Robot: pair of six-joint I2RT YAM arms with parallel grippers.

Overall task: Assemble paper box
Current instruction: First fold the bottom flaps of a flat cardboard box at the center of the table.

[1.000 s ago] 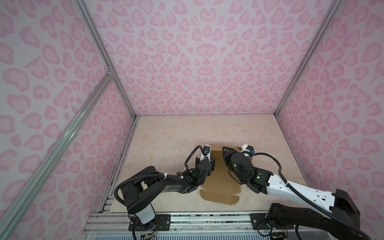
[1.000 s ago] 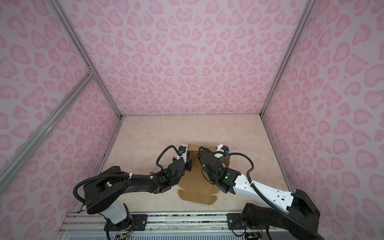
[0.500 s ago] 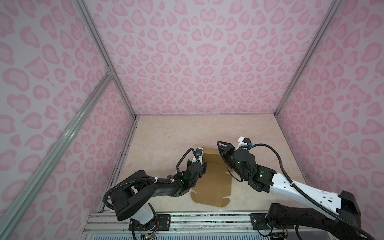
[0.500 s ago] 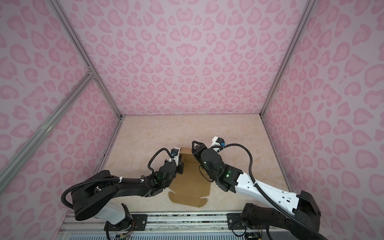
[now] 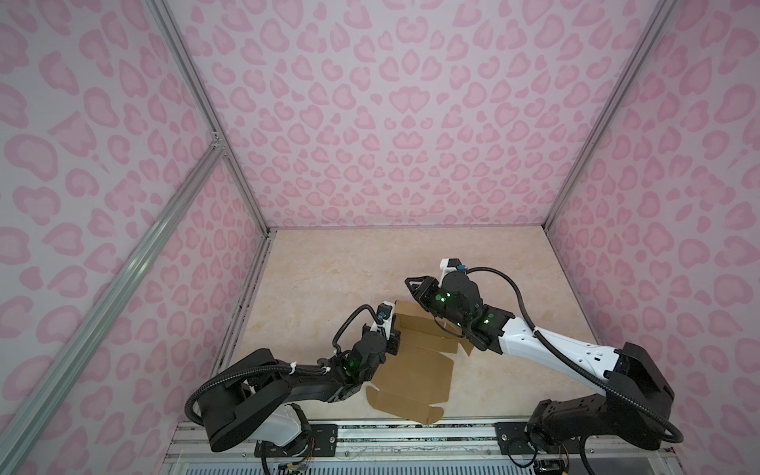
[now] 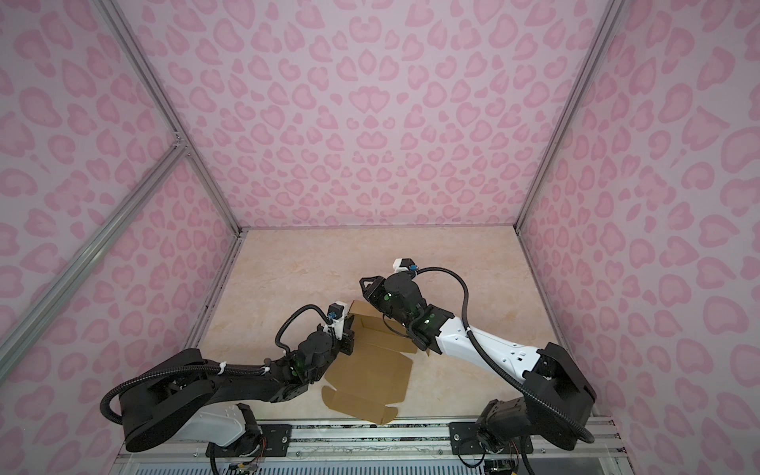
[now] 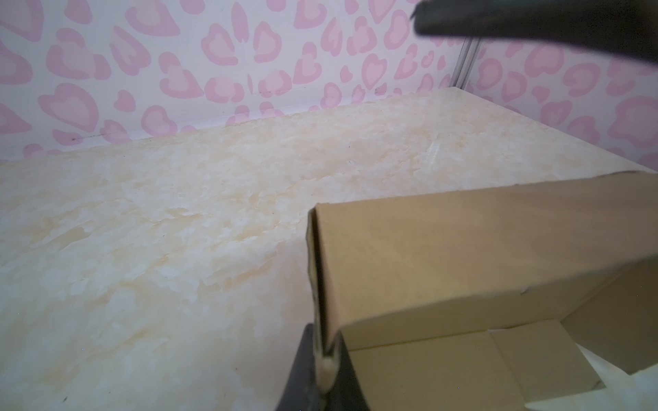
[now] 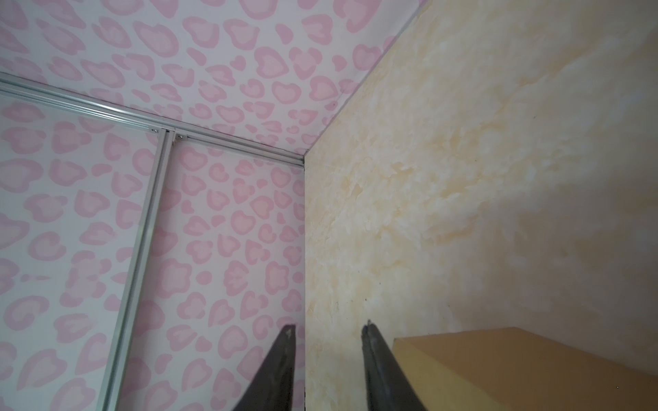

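Left end effector [image 7: 323, 350] clamped on paper box [image 7: 463, 249] wall, right end effector [image 8: 328, 332] parted, gripping nothing, beside box

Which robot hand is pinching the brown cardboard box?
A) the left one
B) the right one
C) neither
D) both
A: the left wrist view shows the left gripper shut on an edge of the paper box, while the right gripper is open with nothing between its jaws.
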